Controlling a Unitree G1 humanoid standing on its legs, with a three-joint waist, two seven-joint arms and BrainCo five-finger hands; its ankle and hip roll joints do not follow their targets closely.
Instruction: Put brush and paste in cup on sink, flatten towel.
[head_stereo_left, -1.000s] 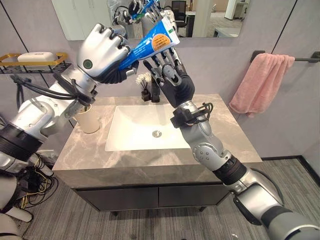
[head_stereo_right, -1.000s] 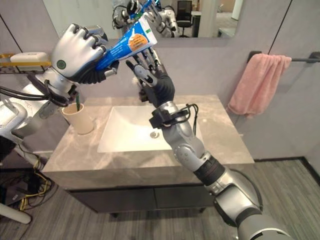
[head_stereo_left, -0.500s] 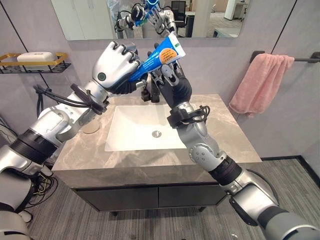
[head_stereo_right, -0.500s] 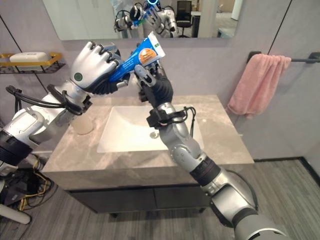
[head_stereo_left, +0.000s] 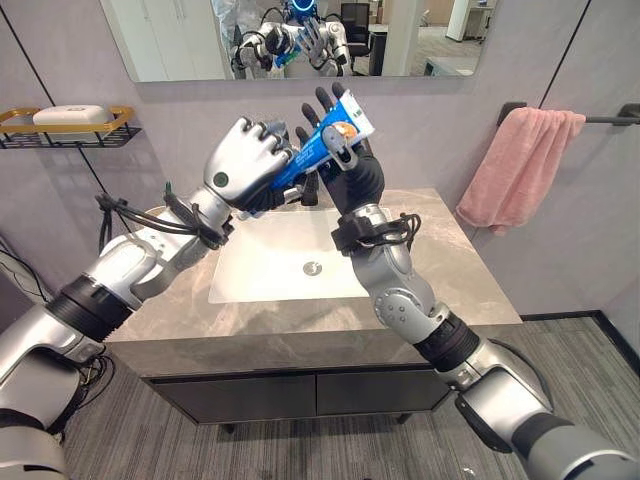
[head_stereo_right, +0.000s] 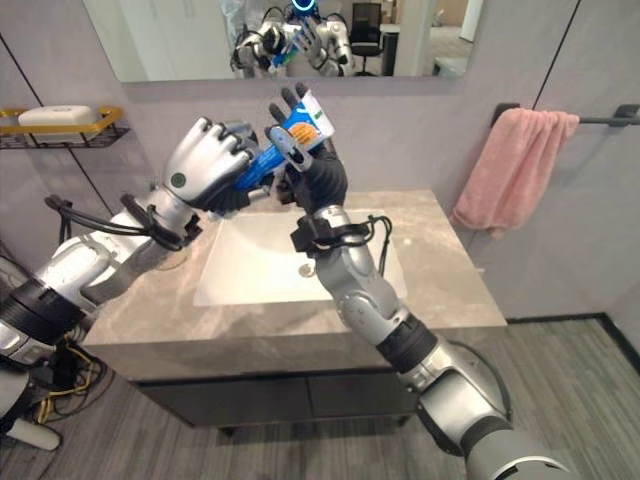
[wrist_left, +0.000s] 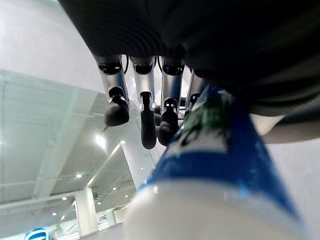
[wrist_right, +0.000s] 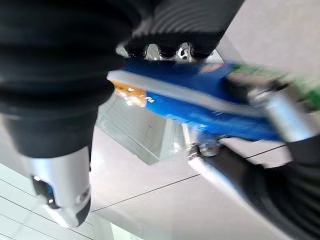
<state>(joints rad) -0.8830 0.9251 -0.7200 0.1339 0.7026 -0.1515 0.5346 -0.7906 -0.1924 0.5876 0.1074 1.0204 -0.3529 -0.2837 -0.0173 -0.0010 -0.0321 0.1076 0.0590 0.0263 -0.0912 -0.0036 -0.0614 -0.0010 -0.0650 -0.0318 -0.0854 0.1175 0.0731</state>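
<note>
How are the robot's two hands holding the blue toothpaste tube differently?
The left hand is curled tight round the toothpaste tube's lower end; the right hand rests straighter fingers against its upper end. The left hand shows its silver back, the right hand its dark cover. Both touch the tube above the sink.
</note>
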